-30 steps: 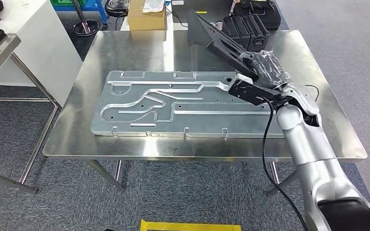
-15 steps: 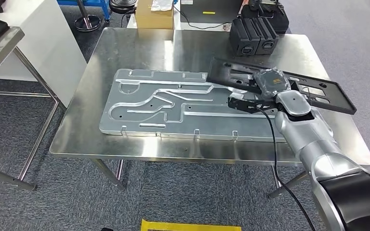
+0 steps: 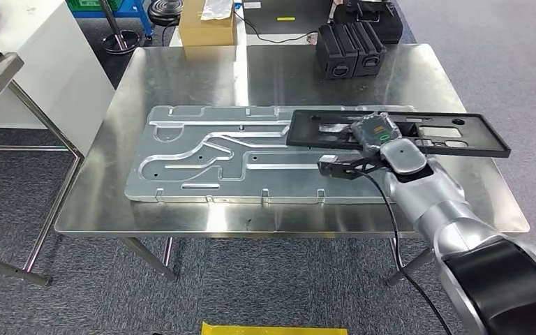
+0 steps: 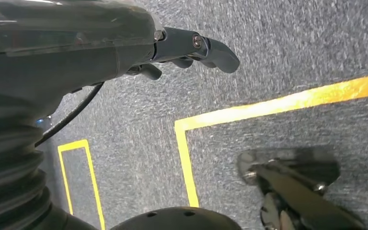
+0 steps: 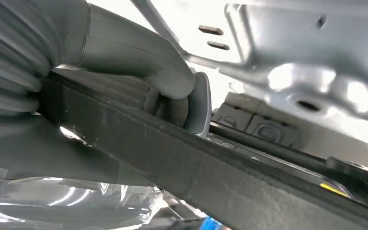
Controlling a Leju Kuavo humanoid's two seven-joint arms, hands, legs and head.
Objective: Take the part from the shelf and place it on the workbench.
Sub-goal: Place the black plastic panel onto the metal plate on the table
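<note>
The part is a long, flat black frame (image 3: 485, 137) with cut-outs. My right hand (image 3: 380, 135) grips it near its middle. It lies about level over the right half of the steel workbench (image 3: 181, 77), and its left end overlaps the big silver plate (image 3: 209, 157). I cannot tell whether it touches the surface. In the right wrist view my grey thumb (image 5: 172, 81) presses on the black frame (image 5: 196, 167). My left hand (image 4: 191, 45) hangs over the carpet with nothing in it and its fingers loosely apart.
Black cases (image 3: 349, 49) stand at the bench's far edge, with a cardboard box (image 3: 209, 24) behind it. A white cabinet (image 3: 35, 56) and a shelf edge stand at the left. Bare steel shows along the bench's far side. Yellow tape (image 3: 272, 328) marks the floor.
The black frame swung down from a steep tilt to lie level over the bench, and my right hand lowered with it. The camera shifted slightly.
</note>
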